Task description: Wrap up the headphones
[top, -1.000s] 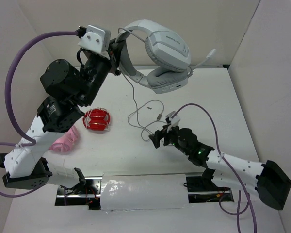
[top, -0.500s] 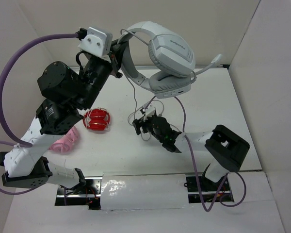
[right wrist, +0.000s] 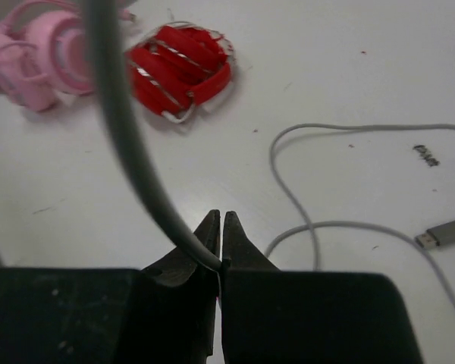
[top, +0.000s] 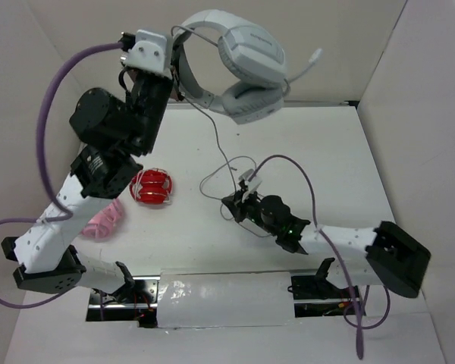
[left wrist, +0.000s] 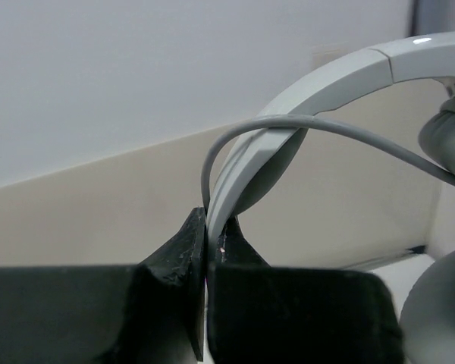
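Clamped white padded headphones (top: 246,57) with left gripper (left wrist: 206,227), pinched thin grey cable (right wrist: 114,91) with right gripper (right wrist: 219,227); mid-wrap, likely needed looping round next.

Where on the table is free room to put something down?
Bare table lies at the far right, between the cable loops and the right wall. Crowded: centre, where the right end effector pinches cable, and left, by the red object.

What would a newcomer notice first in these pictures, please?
The headphones hang high above the far side of the table, their headband clamped in the left gripper. Their cable runs down to the right gripper, shut on it low over the table's middle, with a red object lying nearby.
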Controlling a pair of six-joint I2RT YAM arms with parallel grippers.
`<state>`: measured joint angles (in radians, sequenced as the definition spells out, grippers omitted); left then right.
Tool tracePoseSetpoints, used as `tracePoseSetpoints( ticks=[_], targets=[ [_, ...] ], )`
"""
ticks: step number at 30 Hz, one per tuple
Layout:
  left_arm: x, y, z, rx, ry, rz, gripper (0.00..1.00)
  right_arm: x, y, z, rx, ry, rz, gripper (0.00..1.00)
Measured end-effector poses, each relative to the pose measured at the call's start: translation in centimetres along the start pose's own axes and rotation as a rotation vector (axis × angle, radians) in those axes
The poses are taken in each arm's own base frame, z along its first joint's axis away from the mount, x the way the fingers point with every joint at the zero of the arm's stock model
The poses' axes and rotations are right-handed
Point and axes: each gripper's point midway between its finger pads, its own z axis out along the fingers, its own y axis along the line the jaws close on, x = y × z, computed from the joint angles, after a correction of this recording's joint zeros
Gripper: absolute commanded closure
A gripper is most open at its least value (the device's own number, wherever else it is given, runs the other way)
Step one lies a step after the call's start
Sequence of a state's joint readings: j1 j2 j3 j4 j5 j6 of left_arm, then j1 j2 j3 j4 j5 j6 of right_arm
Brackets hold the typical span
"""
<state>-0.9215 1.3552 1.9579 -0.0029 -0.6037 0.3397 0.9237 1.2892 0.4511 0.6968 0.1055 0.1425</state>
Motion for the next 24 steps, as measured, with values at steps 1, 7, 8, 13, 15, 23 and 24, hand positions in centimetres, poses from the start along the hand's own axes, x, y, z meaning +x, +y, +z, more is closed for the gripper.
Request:
tracePoseSetpoints(
  ticks=[1,7,8,13,15,23,24],
  targets=[
    [0.8,0.7,0.8,-0.029,0.014,0.017,1.00,-0.4,0.6,-1.0,-0.004,-0.007,0.017,1.00],
    [9.6,6.8,6.9,-0.246,0.175,0.126,1.00,-3.1,3.3,-6.8,0.057,-0.051,0.104,1.00],
    [11.6,7.5,7.6,-0.267,0.215,0.147,1.00,-3.4,2.8,-7.3,0.102,-0.051,0.113,1.00],
    [22.2,10.0,8.5,-0.320,0.452,0.220,1.00,-4.1,-0.7,-9.5,0.395,-0.001,0.129,1.00],
    [25.7,10.3,7.9,-0.306,0.547,0.205,1.00,-4.7,-2.5,-10.5,0.544,0.010,0.128,1.00],
    [32.7,10.6,4.6,-0.266,0.744,0.015,1.00,-7.9,-7.1,-14.1,0.889,-0.050,0.078,1.00],
    [33.3,10.3,4.1,-0.256,0.757,0.004,1.00,-8.2,-7.5,-14.2,0.901,-0.046,0.062,1.00]
  ],
)
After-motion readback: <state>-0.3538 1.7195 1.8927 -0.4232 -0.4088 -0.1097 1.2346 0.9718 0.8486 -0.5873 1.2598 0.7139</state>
